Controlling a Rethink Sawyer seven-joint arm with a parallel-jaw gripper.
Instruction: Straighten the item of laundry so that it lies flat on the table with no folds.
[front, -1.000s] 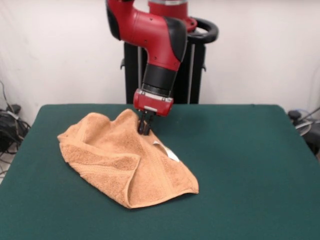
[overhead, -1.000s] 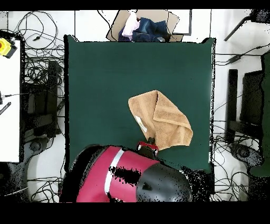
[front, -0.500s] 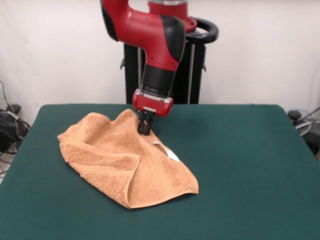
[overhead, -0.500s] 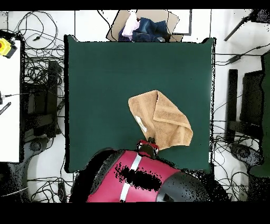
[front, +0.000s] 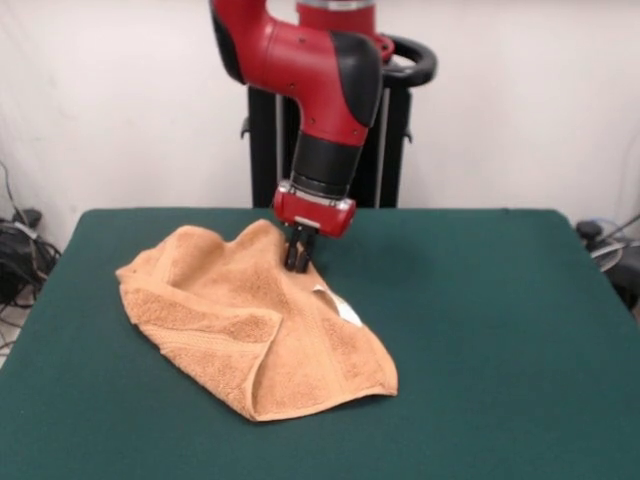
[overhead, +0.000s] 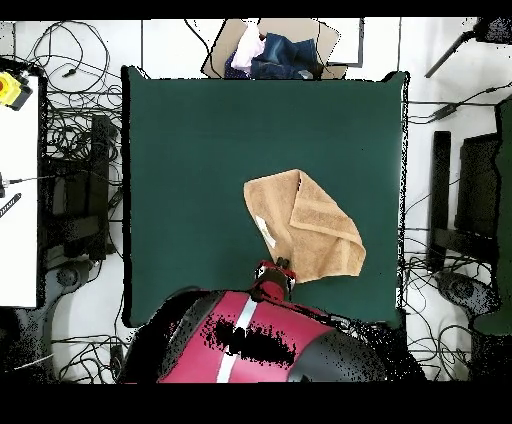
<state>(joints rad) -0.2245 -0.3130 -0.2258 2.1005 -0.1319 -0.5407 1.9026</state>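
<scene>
Front view showed the red and black arm (front: 320, 90) reaching down to the far edge of the towel (front: 250, 320), with the gripper (front: 297, 262) at a raised peak of cloth; its dark fingers looked pressed together on that edge, pinching the towel. From this side the towel lay rumpled on the green table (front: 500, 330), left of the middle, with a thick fold running across its left part and a flap turned over toward the near corner. A small white tag (front: 340, 307) stuck out on the right edge just below the gripper. Overhead view showed the gripper's red housing and its dark fingers, closed on the cloth at the towel's (overhead: 305, 225) lower tip. That view made the outline plainer: a rough kite shape, folded along a line down its middle, lying in the lower half of the table (overhead: 190, 160) and well clear of every edge. It also showed the tag (overhead: 264, 228) on the towel's left part, and a box of clothes (overhead: 275, 50) beyond the table's top edge.
</scene>
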